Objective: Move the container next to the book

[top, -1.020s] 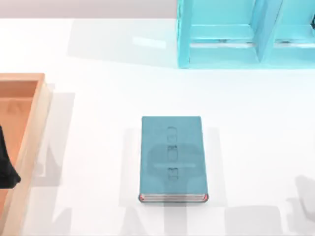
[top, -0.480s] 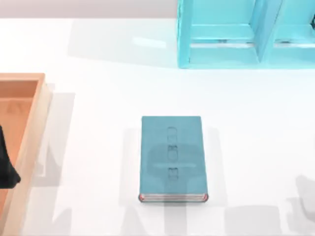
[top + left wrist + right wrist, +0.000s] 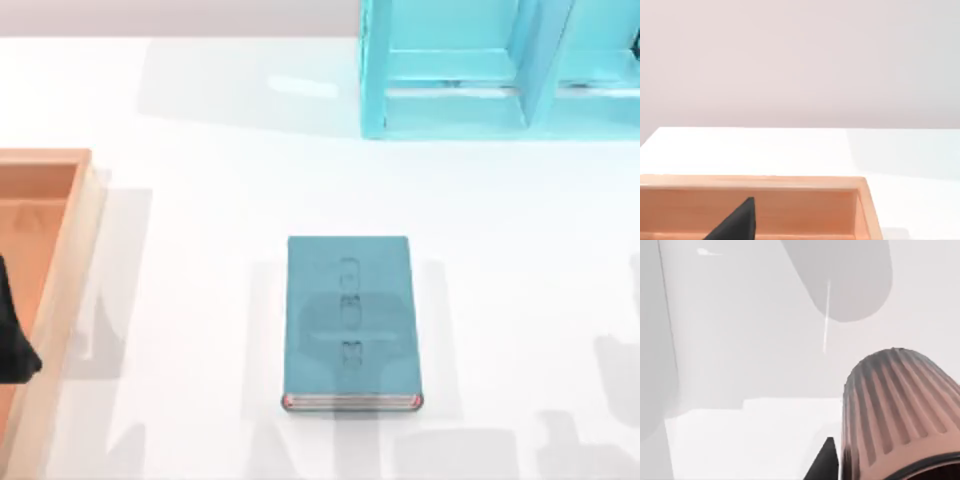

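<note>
The teal-blue book (image 3: 348, 320) lies flat in the middle of the table, its red-trimmed page edges toward the front. The container (image 3: 900, 410), a pinkish-brown ribbed cup, shows very close up in the right wrist view, its dark rim nearest the camera. My right gripper (image 3: 840, 465) is shut on the container, and one dark fingertip (image 3: 825, 462) presses against its ribbed wall; the other is hidden. My left gripper (image 3: 15, 340) hangs parked over the wooden tray at the table's left edge, and its dark tip (image 3: 735, 225) appears in the left wrist view.
A large wooden tray (image 3: 62, 290) with raised walls (image 3: 790, 182) takes up the left side. A cyan shelf unit (image 3: 500, 70) stands at the back right. Bare white table surrounds the book, with arm shadows (image 3: 620, 370) at the right.
The grey shadows on the table at the right and along the front have shifted. The book, the tray and my left arm have not moved.
</note>
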`<control>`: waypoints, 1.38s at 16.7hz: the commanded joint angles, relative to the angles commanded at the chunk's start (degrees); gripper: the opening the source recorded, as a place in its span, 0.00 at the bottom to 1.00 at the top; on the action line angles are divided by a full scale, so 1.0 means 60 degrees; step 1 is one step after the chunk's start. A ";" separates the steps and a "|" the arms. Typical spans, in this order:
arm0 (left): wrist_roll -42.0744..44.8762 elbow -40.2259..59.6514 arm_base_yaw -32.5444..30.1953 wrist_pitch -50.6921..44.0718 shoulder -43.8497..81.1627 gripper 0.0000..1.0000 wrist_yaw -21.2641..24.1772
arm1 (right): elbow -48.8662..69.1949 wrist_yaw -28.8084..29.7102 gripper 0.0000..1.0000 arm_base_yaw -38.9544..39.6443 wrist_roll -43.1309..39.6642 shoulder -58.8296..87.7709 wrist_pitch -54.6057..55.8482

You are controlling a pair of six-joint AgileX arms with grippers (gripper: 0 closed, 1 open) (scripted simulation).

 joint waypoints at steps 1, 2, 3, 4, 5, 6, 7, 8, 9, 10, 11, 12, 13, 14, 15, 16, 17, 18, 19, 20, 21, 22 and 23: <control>0.0000 0.0000 0.0000 0.0000 0.0000 1.00 0.0000 | 0.0022 0.0001 0.00 -0.0002 0.0001 -0.0013 -0.0024; 0.0000 0.0000 0.0000 0.0000 0.0000 1.00 0.0000 | 0.0022 0.0001 0.00 -0.0002 0.0001 -0.0013 -0.0024; 0.0000 0.0000 0.0000 0.0000 0.0000 1.00 0.0000 | 0.0022 0.0001 0.00 -0.0002 0.0001 -0.0013 -0.0024; 0.0000 0.0000 0.0000 0.0000 0.0000 1.00 0.0000 | -0.0008 0.0003 0.00 0.0010 0.0016 0.0029 -0.0001; 0.0000 0.0000 0.0000 0.0000 0.0000 1.00 0.0000 | -0.0008 0.0003 0.00 0.0010 0.0016 0.0029 -0.0001; 0.0000 0.0000 0.0000 0.0000 0.0000 1.00 0.0000 | 0.0051 0.0005 0.00 0.0073 0.0111 0.0082 -0.0025; 0.0000 0.0000 0.0000 0.0000 0.0000 1.00 0.0000 | 0.0174 0.0011 0.00 0.0203 0.0307 0.0192 -0.0072; 0.0000 0.0000 0.0000 0.0000 0.0000 1.00 0.0000 | 0.0355 0.0018 0.00 0.0391 0.0605 0.0348 -0.0139; 0.0000 0.0000 0.0000 0.0000 0.0000 1.00 0.0000 | 0.0583 0.0028 0.00 0.0632 0.1005 0.0539 -0.0217; 0.0000 0.0000 0.0000 0.0000 0.0000 1.00 0.0000 | 0.0851 0.0039 0.00 0.0916 0.1506 0.0758 -0.0301; 0.0000 0.0000 0.0000 0.0000 0.0000 1.00 0.0000 | 0.1153 0.0051 0.00 0.1234 0.2107 0.1000 -0.0390; 0.0000 0.0000 0.0000 0.0000 0.0000 1.00 0.0000 | 0.1483 0.0063 0.00 0.1577 0.2807 0.1265 -0.0485; 0.0000 0.0000 0.0000 0.0000 0.0000 1.00 0.0000 | 0.1838 0.0074 0.00 0.1937 0.3606 0.1549 -0.0583; 0.0000 0.0000 0.0000 0.0000 0.0000 1.00 0.0000 | 0.2208 0.0083 0.00 0.2305 0.4493 0.1847 -0.0684; 0.0000 0.0000 0.0000 0.0000 0.0000 1.00 0.0000 | 0.2588 0.0090 0.00 0.2674 0.5454 0.2153 -0.0783; 0.0000 0.0000 0.0000 0.0000 0.0000 1.00 0.0000 | 0.2976 0.0093 0.00 0.3037 0.6466 0.2466 -0.0881; 0.0000 0.0000 0.0000 0.0000 0.0000 1.00 0.0000 | 0.3374 0.0091 0.00 0.3391 0.7505 0.2791 -0.0983; 0.0000 0.0000 0.0000 0.0000 0.0000 1.00 0.0000 | 0.3779 0.0083 0.00 0.3729 0.8550 0.3124 -0.1087; 0.0000 0.0000 0.0000 0.0000 0.0000 1.00 0.0000 | 0.4184 0.0071 0.00 0.4047 0.9589 0.3457 -0.1190; 0.0000 0.0000 0.0000 0.0000 0.0000 1.00 0.0000 | 0.4581 0.0054 0.00 0.4336 1.0614 0.3781 -0.1286; 0.0000 0.0000 0.0000 0.0000 0.0000 1.00 0.0000 | 0.4966 0.0033 0.00 0.4597 1.1618 0.4089 -0.1369; 0.0000 0.0000 0.0000 0.0000 0.0000 1.00 0.0000 | 0.5348 0.0008 0.00 0.4831 1.2602 0.4385 -0.1442; 0.0000 0.0000 0.0000 0.0000 0.0000 1.00 0.0000 | 0.5724 -0.0019 0.00 0.5040 1.3579 0.4670 -0.1508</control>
